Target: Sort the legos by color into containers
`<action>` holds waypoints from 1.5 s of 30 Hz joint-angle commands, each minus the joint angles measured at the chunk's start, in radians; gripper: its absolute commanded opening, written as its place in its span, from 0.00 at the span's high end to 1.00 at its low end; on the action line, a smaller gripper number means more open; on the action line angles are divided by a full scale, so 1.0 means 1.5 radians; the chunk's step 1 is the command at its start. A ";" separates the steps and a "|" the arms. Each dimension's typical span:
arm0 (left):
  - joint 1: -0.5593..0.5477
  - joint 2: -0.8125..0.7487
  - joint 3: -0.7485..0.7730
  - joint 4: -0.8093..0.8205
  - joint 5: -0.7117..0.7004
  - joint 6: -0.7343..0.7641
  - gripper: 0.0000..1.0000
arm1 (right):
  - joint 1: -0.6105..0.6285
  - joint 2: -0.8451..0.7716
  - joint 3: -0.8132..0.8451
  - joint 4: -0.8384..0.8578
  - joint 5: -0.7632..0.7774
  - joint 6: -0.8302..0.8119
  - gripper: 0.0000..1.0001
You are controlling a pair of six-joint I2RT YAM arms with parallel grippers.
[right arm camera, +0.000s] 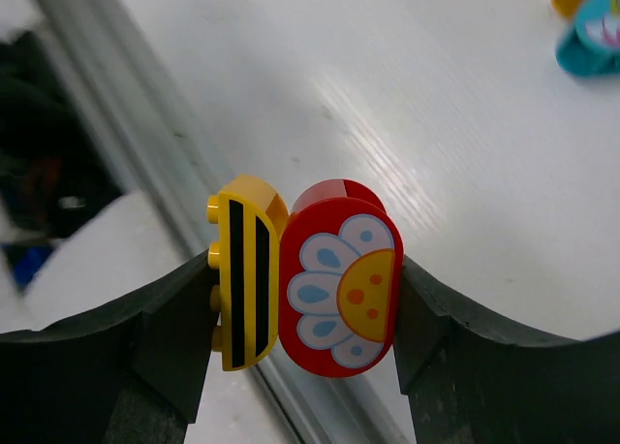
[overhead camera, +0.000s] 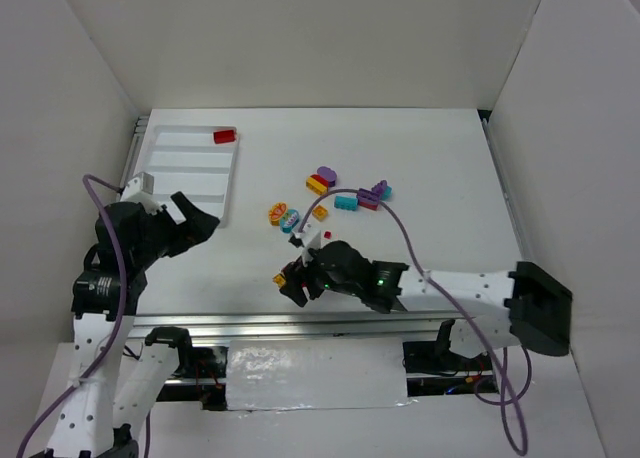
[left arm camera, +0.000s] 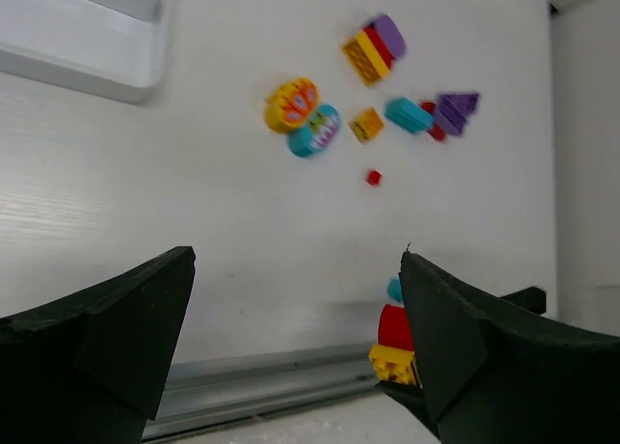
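My right gripper (overhead camera: 292, 280) is shut on two joined rounded legos, a yellow one with black stripes (right arm camera: 242, 269) and a red one with a flower print (right arm camera: 344, 279), held near the table's front edge. They also show in the left wrist view (left arm camera: 392, 342). My left gripper (overhead camera: 205, 224) is open and empty, at the near end of the white tray (overhead camera: 185, 178). One red lego (overhead camera: 224, 136) lies in the tray's far compartment. Loose legos lie mid-table: a yellow-red-purple stack (overhead camera: 322, 180), a teal brick (overhead camera: 346, 202), a purple one (overhead camera: 375, 193), an orange round one (overhead camera: 278, 214) and a teal round one (overhead camera: 290, 221).
A small yellow brick (overhead camera: 320, 212) and a tiny red piece (overhead camera: 327, 235) lie near the group. A metal rail (overhead camera: 300, 328) runs along the table's front edge. White walls enclose the table on three sides. The tray's corner shows in the left wrist view (left arm camera: 97, 56).
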 commanded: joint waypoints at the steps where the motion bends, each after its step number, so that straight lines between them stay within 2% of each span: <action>1: -0.003 0.016 -0.068 0.122 0.279 -0.083 0.00 | 0.006 -0.124 -0.067 0.148 -0.106 -0.063 1.00; 2: -0.004 0.020 -0.087 0.195 0.323 -0.109 0.01 | 0.010 -0.140 -0.073 0.141 -0.108 -0.066 1.00; 3: -0.011 0.029 -0.106 0.230 0.359 -0.157 0.01 | 0.018 -0.153 -0.078 0.124 -0.105 -0.071 1.00; 5: -0.026 0.041 -0.140 0.303 0.408 -0.191 0.00 | 0.023 -0.186 -0.081 0.109 -0.091 -0.074 1.00; 8: -0.096 0.069 -0.154 0.357 0.419 -0.225 0.00 | 0.035 -0.220 -0.088 0.097 -0.081 -0.081 1.00; 14: -0.237 0.134 -0.150 0.371 0.362 -0.228 0.00 | 0.064 -0.219 -0.047 0.043 -0.071 -0.117 1.00; 19: -0.274 0.156 -0.167 0.368 0.342 -0.223 0.03 | 0.103 -0.190 -0.023 0.022 0.039 -0.131 1.00; 31: -0.383 0.154 -0.182 0.414 0.295 -0.251 0.21 | 0.104 -0.194 -0.022 0.042 0.102 -0.139 0.99; 33: -0.396 0.166 -0.177 0.424 0.290 -0.251 0.32 | 0.103 -0.197 -0.022 0.046 0.104 -0.143 0.99; 34: -0.409 0.171 -0.176 0.428 0.289 -0.252 0.40 | 0.104 -0.196 -0.021 0.046 0.110 -0.145 0.99; 35: -0.416 0.179 -0.171 0.432 0.288 -0.252 0.52 | 0.104 -0.193 -0.019 0.045 0.131 -0.145 0.99; 37: -0.434 0.187 -0.166 0.434 0.284 -0.248 0.63 | 0.104 -0.191 -0.020 0.045 0.152 -0.145 0.99; 38: -0.438 0.192 -0.161 0.435 0.281 -0.247 0.72 | 0.103 -0.191 -0.021 0.048 0.160 -0.145 0.99; 40: -0.445 0.194 -0.160 0.438 0.282 -0.243 0.83 | 0.103 -0.194 -0.027 0.055 0.162 -0.145 0.99; 42: -0.448 0.198 -0.160 0.449 0.292 -0.241 0.97 | 0.103 -0.192 -0.028 0.062 0.159 -0.143 0.99; 43: -0.448 0.199 -0.161 0.456 0.296 -0.240 1.00 | 0.102 -0.190 -0.027 0.061 0.156 -0.141 0.98; 45: -0.447 0.193 -0.168 0.474 0.307 -0.242 1.00 | 0.103 -0.184 -0.025 0.063 0.151 -0.139 0.89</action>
